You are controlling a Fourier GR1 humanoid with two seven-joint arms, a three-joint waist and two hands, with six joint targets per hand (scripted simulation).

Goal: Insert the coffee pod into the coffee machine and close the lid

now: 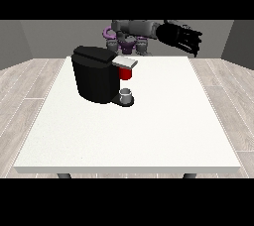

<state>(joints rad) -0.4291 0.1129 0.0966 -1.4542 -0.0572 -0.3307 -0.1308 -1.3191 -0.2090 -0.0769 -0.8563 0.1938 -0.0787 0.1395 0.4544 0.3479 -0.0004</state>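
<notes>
A large white rectangular counter carries a black boxy coffee machine toward its far side at the view's left. Beyond the machine, raised at the view's right, a black robot hand hangs with fingers spread and holds nothing. A small grey cup sits on the machine's base, under its red pod holder and grey lid.

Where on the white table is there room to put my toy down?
Lots of room: the whole near half of the table, in front of the coffee machine, is bare, and so is the side at the view's right, below the raised robot hand. It is crowded only by the machine and its small cup.
</notes>
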